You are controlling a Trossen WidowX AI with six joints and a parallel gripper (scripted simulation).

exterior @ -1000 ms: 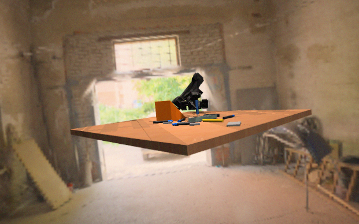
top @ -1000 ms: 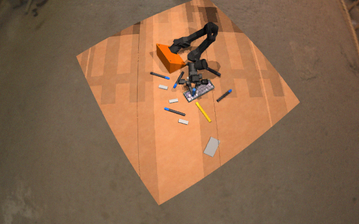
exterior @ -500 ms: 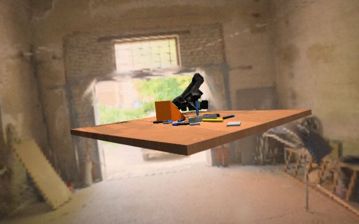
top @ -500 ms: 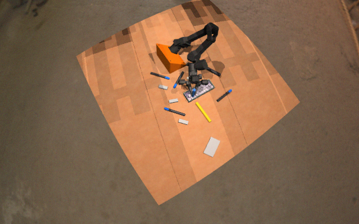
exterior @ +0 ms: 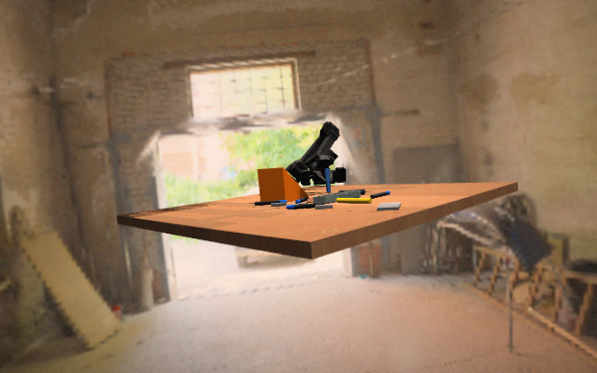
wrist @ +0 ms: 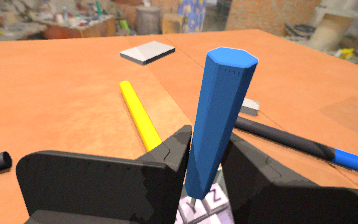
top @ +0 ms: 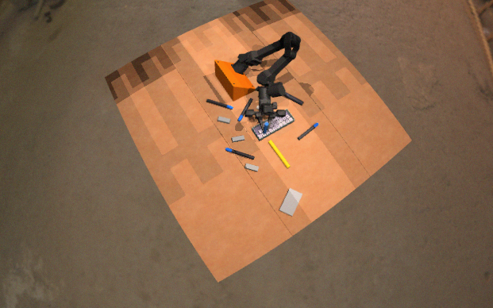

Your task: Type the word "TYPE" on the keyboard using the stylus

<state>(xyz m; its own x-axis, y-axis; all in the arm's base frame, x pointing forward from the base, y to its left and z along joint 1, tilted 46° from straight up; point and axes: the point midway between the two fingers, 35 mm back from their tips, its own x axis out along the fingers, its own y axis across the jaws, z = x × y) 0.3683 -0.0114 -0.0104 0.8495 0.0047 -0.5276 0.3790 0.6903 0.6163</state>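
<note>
The blue stylus (top: 266, 126) (exterior: 328, 186) (wrist: 220, 105) stands nearly upright, slightly tilted in the wrist view. My gripper (top: 264, 120) (wrist: 205, 133) is shut on it. The keyboard (top: 280, 124) (exterior: 322, 198) (wrist: 215, 195) lies below the gripper. In the wrist view the stylus's thin grey tip is over the Y key, partly covering its letter, with the Z key beside it. Whether the tip touches or presses the key cannot be told. The fingers hide most of the keyboard in that view.
A yellow stick (top: 279, 154) (exterior: 354, 200) (wrist: 141, 117) lies just beyond the keyboard. Several black pens with blue ends lie around it, one (top: 240, 153) (wrist: 285, 136) near small grey blocks. A flat grey slab (top: 290, 202) (wrist: 148, 51) lies farther out. An orange wedge (top: 231, 81) (exterior: 275, 185) stands by the arm.
</note>
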